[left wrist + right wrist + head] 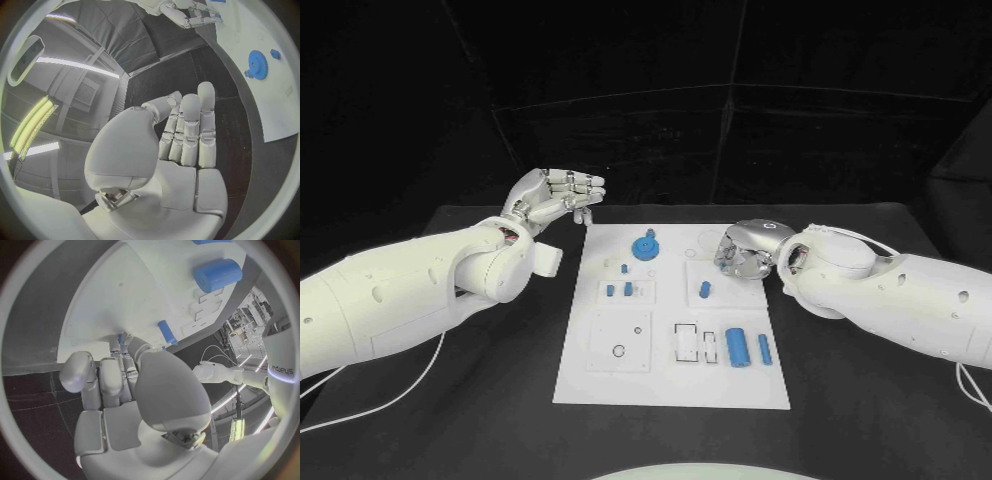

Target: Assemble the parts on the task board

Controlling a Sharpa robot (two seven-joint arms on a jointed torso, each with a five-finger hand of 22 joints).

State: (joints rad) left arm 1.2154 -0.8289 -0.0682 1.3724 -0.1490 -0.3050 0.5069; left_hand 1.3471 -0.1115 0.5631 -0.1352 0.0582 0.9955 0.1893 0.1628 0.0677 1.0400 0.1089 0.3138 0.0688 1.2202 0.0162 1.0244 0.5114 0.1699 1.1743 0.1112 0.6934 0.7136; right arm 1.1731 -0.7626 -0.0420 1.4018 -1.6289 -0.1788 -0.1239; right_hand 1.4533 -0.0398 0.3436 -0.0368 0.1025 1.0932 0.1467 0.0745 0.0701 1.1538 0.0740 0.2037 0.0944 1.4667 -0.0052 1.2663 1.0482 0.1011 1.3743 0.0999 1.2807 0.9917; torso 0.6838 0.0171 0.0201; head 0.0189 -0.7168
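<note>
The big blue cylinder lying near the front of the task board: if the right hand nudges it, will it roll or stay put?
The blue cylinder lies on its round side on the flat white task board, so it will probably roll. It looks smooth and rigid, likely light, and may slip in the fingers.

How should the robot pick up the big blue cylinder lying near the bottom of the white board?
Best guess: pinch the big blue cylinder across its round sides, coming straight down from above. It lies flat on the task board, long axis running away from the robot, so its ends are harder to reach. A slimmer blue pin lies close on its right, so fingers must slip in carefully there.
</note>
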